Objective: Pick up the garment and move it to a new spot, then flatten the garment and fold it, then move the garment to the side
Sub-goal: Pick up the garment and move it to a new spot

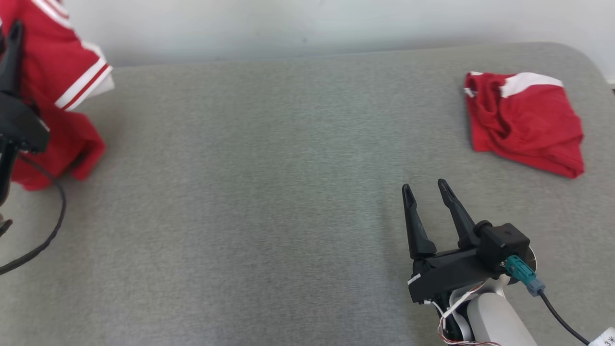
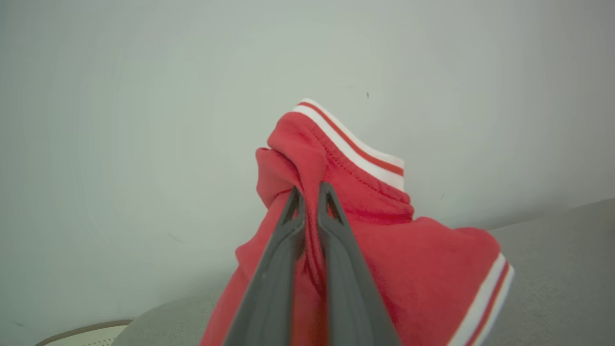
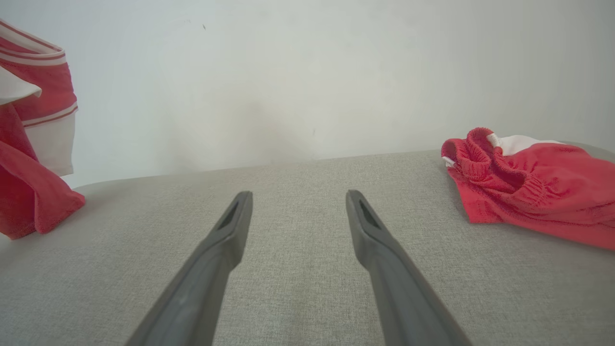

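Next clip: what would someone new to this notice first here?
First, the red striped garment at the far left of the head view hangs bunched toward the grey surface, pinched in the shut left tool. Next, a second red garment lies roughly folded at the far right, while the right tool stands open and empty at the lower right.

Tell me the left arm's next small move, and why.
Probably carry the shirt toward the middle of the mat and lower it there. The left gripper is shut on a bunch of its cloth, and the shirt hangs crumpled at the mat's left end. The right gripper hovers open right of the middle, placed to help flatten; the shorts lie far right.
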